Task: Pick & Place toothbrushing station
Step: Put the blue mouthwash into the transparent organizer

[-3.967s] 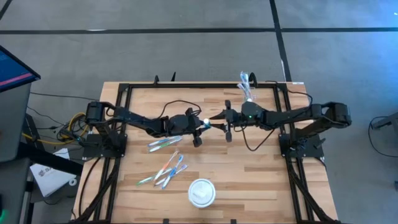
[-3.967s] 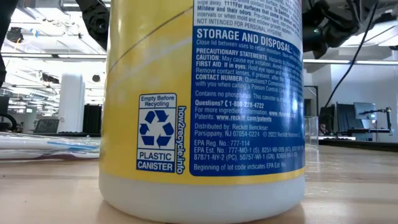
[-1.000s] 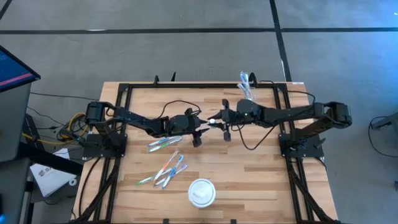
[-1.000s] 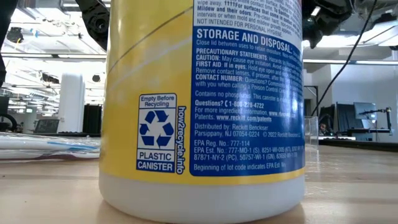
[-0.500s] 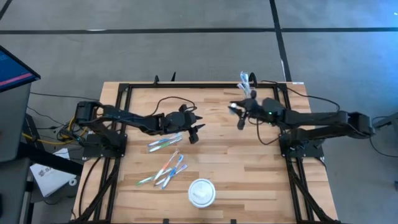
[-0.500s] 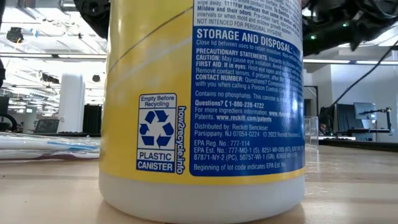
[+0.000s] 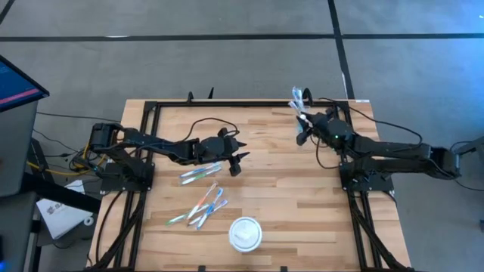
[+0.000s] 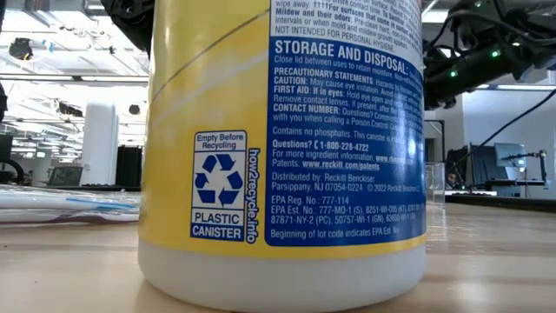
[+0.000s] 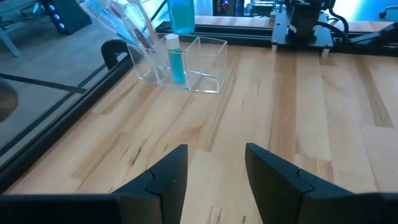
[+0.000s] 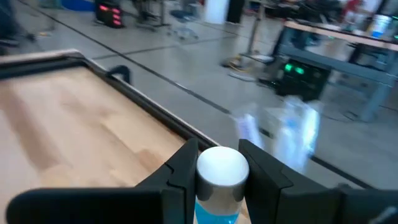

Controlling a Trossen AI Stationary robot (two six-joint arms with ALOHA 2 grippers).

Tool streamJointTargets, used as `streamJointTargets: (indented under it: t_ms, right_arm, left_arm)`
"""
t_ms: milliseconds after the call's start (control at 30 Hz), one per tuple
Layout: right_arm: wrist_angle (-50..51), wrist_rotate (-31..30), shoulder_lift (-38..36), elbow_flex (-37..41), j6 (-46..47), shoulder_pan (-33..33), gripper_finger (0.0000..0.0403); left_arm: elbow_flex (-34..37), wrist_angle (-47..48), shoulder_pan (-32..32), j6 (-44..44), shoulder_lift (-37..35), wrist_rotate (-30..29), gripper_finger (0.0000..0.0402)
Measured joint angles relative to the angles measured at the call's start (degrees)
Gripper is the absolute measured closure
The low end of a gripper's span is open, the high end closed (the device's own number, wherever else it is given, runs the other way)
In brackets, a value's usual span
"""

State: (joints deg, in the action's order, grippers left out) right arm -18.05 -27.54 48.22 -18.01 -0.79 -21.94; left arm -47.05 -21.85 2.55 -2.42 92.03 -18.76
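A clear box with compartments stands at the table's far right with toothbrushes (image 9: 121, 18) and a blue tube (image 9: 176, 62) standing in it. My right gripper (image 7: 302, 127) hovers just beside it, shut on a second blue tube with a white cap (image 10: 222, 165). Several more pastel toothbrushes (image 7: 203, 205) and a loose pair (image 7: 200, 174) lie flat on the wood left of centre. My left gripper (image 9: 214, 168) hangs open above the table's middle (image 7: 238, 160), with nothing between its fingers. My right gripper pinches the tube between its two fingers (image 10: 186, 168) at the cap end, the white cap (image 10: 222, 163) sitting between the fingertips and the blue body (image 10: 217, 211) running back below it. The tube is lifted clear of the table.
A big yellow canister (image 8: 282, 148) stands at the near edge and fills the low view; its white lid (image 7: 245, 233) shows from above. A black frame (image 7: 242, 104) borders the wooden top. Bare wood lies between the two grippers.
My right gripper has taken the tube from the left one at the table's middle and swung toward the far right, up to the clear box, turning as it went. The left gripper has opened, letting go of the tube.
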Motion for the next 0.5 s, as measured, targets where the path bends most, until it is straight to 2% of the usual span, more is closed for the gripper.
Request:
streamJointTargets:
  t_ms: [300,500]
  right_arm:
    - [1.98,-1.10,-0.02,0.03,0.88,-3.82,0.0318]
    - [3.96,-4.19,-0.02,0.03,1.96,-5.49,0.0318]
  left_arm:
    - [0.00,0.00,0.00,0.00,0.02,-0.04,0.0248]
    - [0.00,0.02,0.00,-1.00,0.04,-0.15,0.0248]
